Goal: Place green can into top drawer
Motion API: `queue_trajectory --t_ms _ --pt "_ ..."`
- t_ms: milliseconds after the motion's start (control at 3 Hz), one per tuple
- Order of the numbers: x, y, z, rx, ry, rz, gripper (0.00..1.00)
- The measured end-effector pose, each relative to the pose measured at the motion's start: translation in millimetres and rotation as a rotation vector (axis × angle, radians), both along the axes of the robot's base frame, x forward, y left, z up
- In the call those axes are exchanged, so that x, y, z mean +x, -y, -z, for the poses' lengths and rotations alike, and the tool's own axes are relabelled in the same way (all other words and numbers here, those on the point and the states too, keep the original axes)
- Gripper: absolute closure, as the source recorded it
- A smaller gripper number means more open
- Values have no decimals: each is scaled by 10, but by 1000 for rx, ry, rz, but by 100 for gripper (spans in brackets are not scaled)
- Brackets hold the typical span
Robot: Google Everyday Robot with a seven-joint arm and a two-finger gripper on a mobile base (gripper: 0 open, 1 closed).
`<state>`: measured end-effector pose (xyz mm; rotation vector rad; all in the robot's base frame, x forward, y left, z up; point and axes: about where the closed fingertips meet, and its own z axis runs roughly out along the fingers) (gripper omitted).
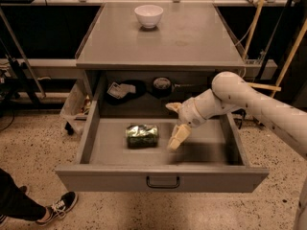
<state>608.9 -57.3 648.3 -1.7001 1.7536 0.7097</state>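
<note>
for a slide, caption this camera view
Green can lying on its side in the open top drawer, gripper open beside it, not touching.

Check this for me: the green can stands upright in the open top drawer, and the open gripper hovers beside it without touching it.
One thing is off: the green can lies on its side, not upright, as the camera view shows. The rest holds: it is in the open top drawer, and the open gripper hovers beside it without touching it.
</note>
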Motion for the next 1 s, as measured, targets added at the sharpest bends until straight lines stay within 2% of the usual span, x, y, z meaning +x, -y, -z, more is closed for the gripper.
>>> queue_trajectory --t_ms 333,667,1000 --pt "-65 -16 -105 4 23 3 0" --pt "-295 -15 -549 10 76 70 0" --pt "-752 -21 -1282 44 151 198 0"
